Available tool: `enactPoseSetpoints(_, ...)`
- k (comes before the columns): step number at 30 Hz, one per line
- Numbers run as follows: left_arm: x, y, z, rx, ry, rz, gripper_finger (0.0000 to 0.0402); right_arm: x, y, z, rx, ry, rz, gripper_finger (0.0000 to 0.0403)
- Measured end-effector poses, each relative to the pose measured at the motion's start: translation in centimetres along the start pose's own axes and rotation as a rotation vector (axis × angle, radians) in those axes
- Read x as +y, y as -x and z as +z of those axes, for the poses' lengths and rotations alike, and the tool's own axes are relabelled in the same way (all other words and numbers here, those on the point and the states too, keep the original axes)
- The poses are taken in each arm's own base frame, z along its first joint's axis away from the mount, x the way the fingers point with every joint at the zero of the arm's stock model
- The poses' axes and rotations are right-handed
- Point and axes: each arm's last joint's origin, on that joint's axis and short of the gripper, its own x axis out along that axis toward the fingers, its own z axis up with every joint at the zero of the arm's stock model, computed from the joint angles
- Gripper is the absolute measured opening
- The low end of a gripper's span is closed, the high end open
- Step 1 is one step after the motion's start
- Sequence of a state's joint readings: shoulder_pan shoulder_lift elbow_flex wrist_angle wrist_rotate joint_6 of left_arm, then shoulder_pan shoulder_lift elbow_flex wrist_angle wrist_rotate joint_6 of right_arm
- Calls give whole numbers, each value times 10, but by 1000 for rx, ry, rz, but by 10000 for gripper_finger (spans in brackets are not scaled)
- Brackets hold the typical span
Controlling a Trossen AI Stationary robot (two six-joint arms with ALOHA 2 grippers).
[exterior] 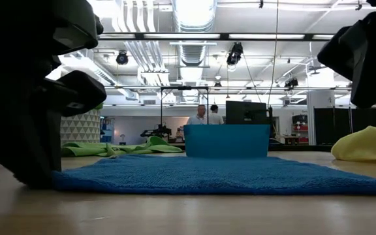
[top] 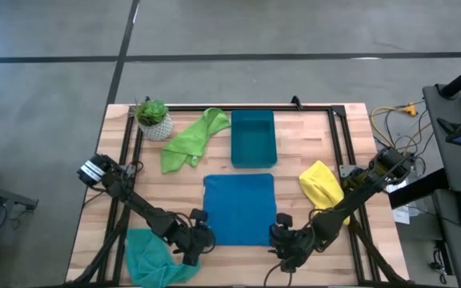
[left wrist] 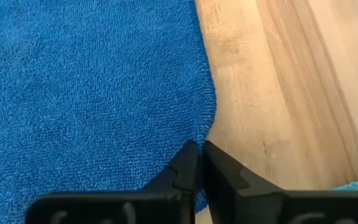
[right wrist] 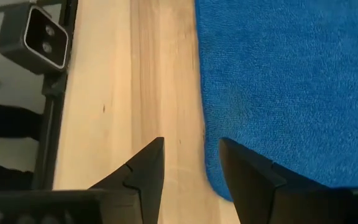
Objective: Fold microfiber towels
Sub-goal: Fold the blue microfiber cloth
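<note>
Blue towel [top: 239,210] lies flat, spread out mid-counter [top: 294,152], no fold in it yet. Left tool [left wrist: 199,163] is at its near-left corner with jaws clenched; the wrist view shows the tips meeting right at the towel's edge, so it's probably pinching the corner, though I can't confirm cloth between the tips. Right tool [right wrist: 191,158] is at the near-right corner, jaws apart, straddling the towel's edge over bare wood and holding nothing. Other three are untouched as far as I can see: green towel [top: 192,139] crumpled at the back between the plant [top: 153,117] and the bin [top: 253,138], yellow towel [top: 322,187] bunched just beside the right arm, teal towel [top: 152,254] heaped at the near-left counter edge by the left arm. Bin looks empty from above. My read: task is barely started, zero folds done; current step is getting both near corners of blue, left side looks set, right side not gripped yet. Left to do: close right, fold blue, then repeat for green, yellow, teal.
</note>
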State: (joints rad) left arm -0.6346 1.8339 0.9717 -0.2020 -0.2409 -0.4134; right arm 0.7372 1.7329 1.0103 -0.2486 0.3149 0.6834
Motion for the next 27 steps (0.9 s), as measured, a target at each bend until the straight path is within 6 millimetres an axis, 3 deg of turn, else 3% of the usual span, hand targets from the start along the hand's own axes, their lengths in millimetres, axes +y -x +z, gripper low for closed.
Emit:
enactPoseSetpoints(7,0,0,2,-7,4,-3,3,-4,-13,-8,59,55,-17,150)
enactPoseSetpoints(13,0,0,2,-8,58,-8,3,-10,-39,-20,139,21,-51,151)
enactPoseSetpoints(17,0,1,3,-11,59,-10,4,-13,-43,-20,160,-8,-58,144)
enactPoseSetpoints(27,0,3,4,-9,62,-29,4,-14,-38,-20,192,-11,-44,30)
